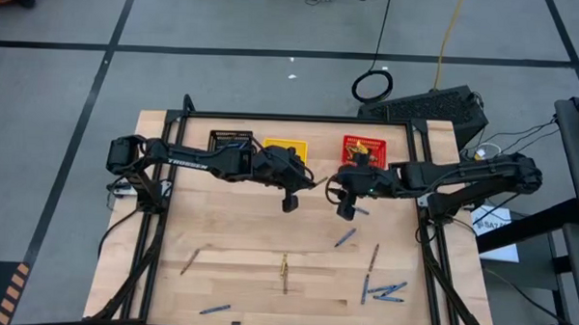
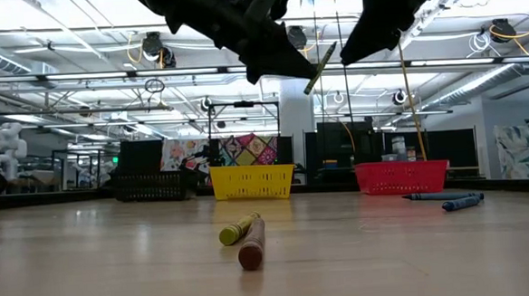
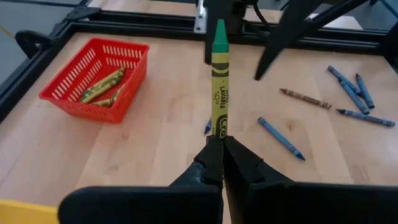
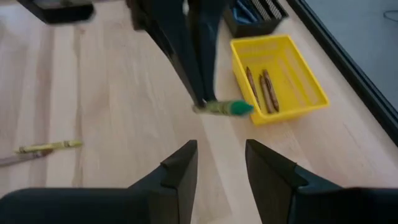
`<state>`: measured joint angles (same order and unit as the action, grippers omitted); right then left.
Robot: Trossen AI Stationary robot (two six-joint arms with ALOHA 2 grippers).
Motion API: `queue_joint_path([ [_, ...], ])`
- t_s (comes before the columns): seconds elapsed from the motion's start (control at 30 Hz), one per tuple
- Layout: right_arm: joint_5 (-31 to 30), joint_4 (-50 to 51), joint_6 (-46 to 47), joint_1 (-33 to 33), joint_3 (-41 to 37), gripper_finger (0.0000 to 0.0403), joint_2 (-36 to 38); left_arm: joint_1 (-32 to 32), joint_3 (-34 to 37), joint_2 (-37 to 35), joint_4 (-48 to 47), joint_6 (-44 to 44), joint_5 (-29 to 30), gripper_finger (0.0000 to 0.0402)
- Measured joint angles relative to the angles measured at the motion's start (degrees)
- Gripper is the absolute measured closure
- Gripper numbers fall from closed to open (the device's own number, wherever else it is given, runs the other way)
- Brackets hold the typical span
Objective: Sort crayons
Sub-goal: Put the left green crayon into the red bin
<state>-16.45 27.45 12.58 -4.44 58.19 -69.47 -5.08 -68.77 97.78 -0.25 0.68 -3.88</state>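
Centrally in the high view, the left gripper (image 3: 219,144) pinches a paper-wrapped, green-tipped crayon (image 3: 219,74), thin and cylindrical. The right gripper (image 4: 221,163) hangs spread and empty beside it above pale wood, near the yellow mesh basket (image 4: 308,74).

Baskets (image 1: 285,149) line far edge; crayons (image 1: 382,289) scattered near; mid-table seems free.

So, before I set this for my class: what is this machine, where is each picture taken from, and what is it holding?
Two dark robot arms work over a wooden table. One picture looks straight down, one looks level across the tabletop, and two come from cameras on the wrists. The left gripper has its fingers shut on a green-tipped crayon, held in the air. The right gripper is open and empty, facing it. Loose crayons lie on the wood. At the far edge stand a black basket, a yellow basket and a red basket.
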Motion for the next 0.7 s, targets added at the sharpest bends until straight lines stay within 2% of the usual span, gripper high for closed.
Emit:
queue_joint_path([
  [0.7, 0.0, -5.7, -0.9, -0.2, 0.0, 0.0282, 0.0, 0.3, 0.0, 0.0, 6.0, -1.1, -3.5, 0.0402],
])
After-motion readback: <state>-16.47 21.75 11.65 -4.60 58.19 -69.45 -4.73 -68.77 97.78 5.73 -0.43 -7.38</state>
